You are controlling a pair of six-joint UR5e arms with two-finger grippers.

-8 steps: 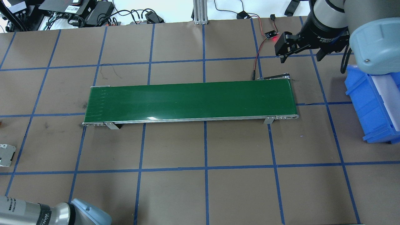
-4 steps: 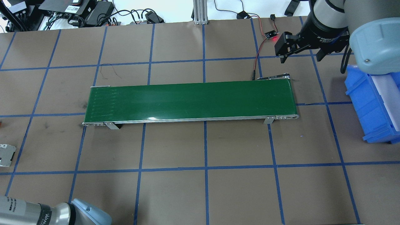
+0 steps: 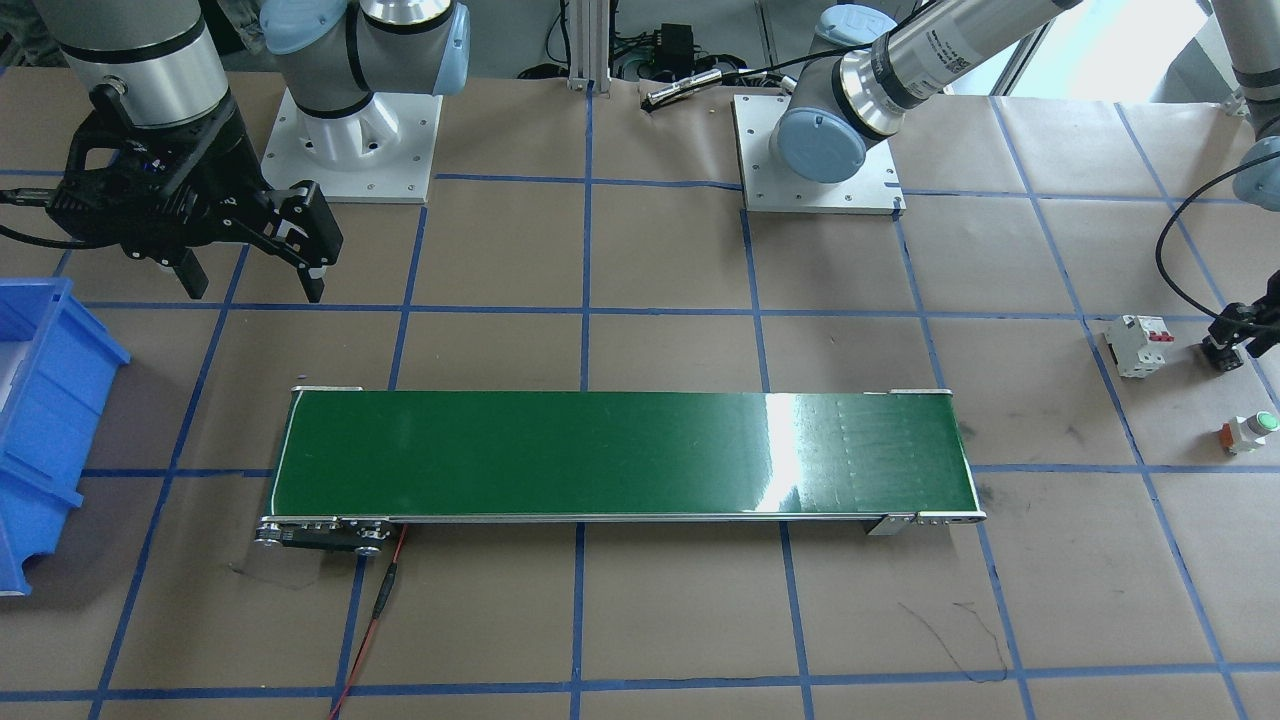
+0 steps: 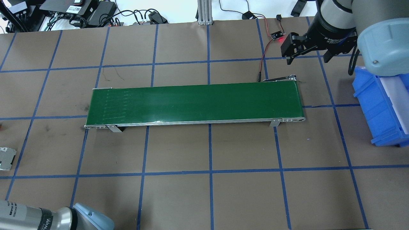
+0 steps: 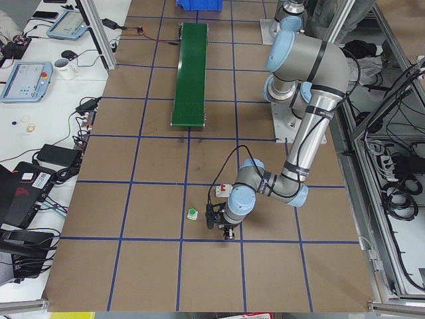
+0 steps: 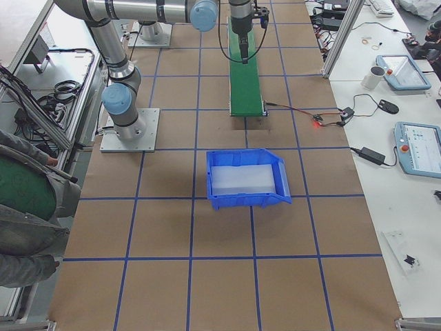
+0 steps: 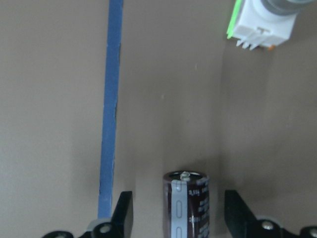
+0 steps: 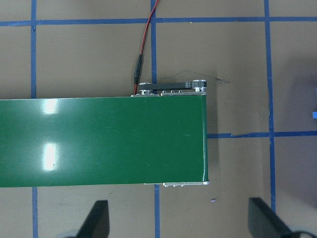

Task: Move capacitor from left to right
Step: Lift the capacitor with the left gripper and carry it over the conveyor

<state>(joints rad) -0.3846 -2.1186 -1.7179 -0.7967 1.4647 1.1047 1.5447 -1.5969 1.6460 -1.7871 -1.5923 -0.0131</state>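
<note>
The capacitor (image 7: 185, 206), a stubby black cylinder with a silvery stripe, lies on the brown table paper at the robot's left end. My left gripper (image 7: 181, 215) is open and straddles it, one finger (image 7: 124, 213) on each side with a gap to the capacitor. The same gripper shows low over the table in the front view (image 3: 1232, 340) and the left side view (image 5: 222, 229). My right gripper (image 4: 308, 58) hangs open and empty above the far right end of the green conveyor belt (image 4: 195, 102), also seen in the front view (image 3: 250, 285).
A white button with a green cap (image 7: 262, 22) and a white breaker with red switches (image 3: 1138, 345) sit close to the left gripper. A blue bin (image 4: 380, 108) stands at the right end. A red-lit sensor board (image 4: 277, 35) and its wire lie beyond the belt. A person (image 6: 27, 207) stands beside the table.
The right gripper has held its place over the belt's end. Faint marks on the belt's left part have drifted right. The left arm's elbow at the lower left has barely moved.
</note>
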